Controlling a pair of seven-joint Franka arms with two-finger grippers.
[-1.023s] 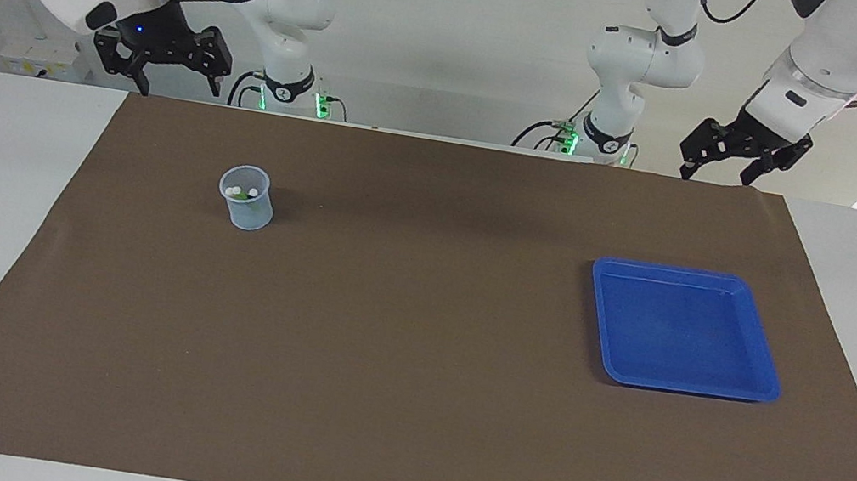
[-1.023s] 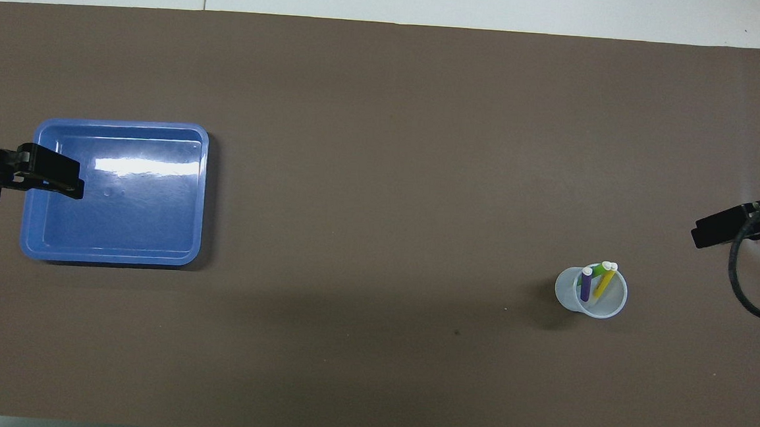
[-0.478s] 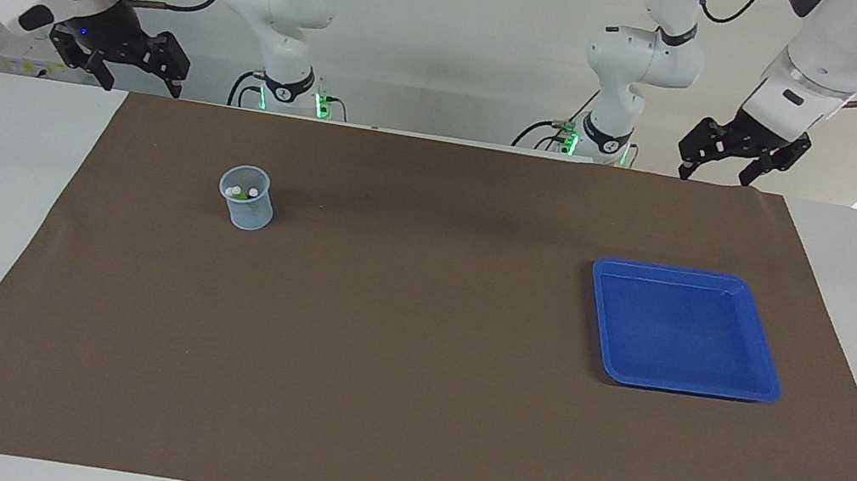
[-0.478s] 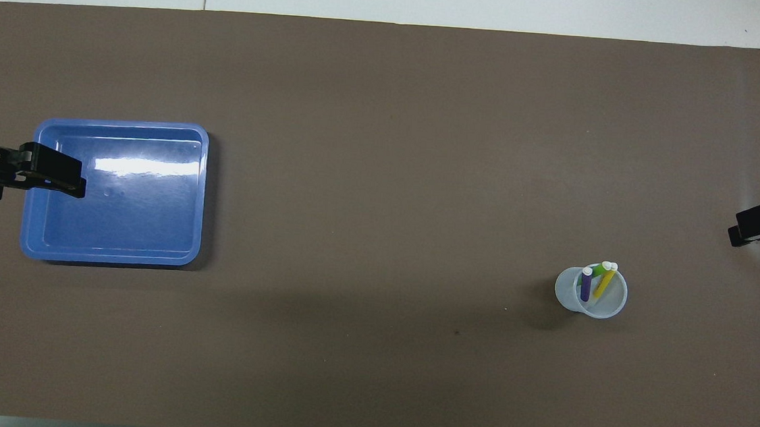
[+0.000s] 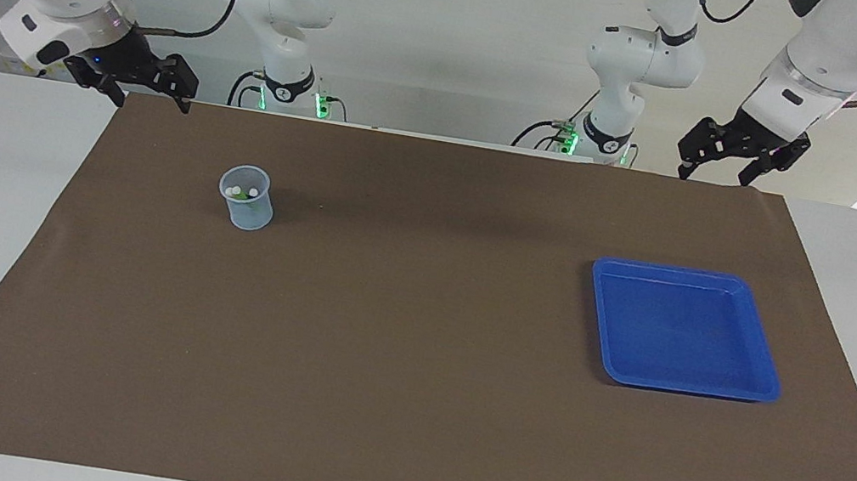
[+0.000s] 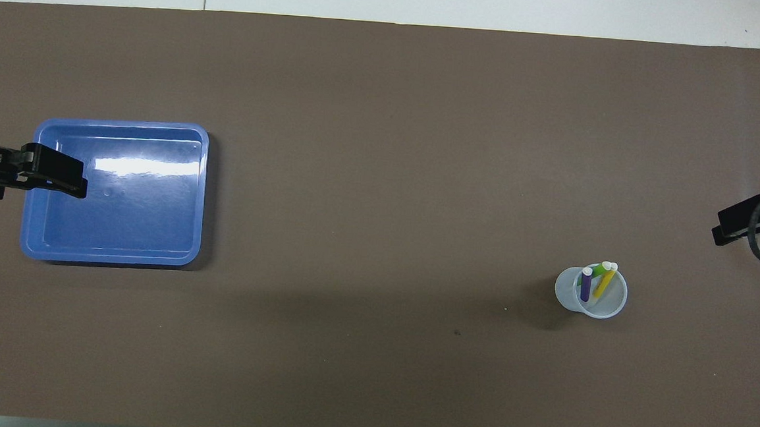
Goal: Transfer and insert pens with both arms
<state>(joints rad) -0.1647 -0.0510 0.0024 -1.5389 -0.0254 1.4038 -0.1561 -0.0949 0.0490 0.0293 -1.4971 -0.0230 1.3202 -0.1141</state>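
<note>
Currently, operator, your record for this moment read as follows. Landmark taken: the translucent cup, standing upright on the brown mat toward the right arm's end of the table.

You had all three pens inside that cup, pale ends up: the purple pen, the yellow pen and the green pen, which showed only partly between the other two. They leaned against the cup's wall on the side farther from the robots. In the facing view you could make out only their whitish tips inside the rim.

Your blue tray lay flat on the mat, well apart from the cup, toward the left arm's end of the table, with nothing in it.

Your right gripper hung over the right arm's end of the mat, nearer the cup than the left one, fingers apart and holding nothing.

Your left gripper hung over the opposite end, well apart from the cup, above the tray's end of the table; its fingers were spread too and it carried nothing.
</note>
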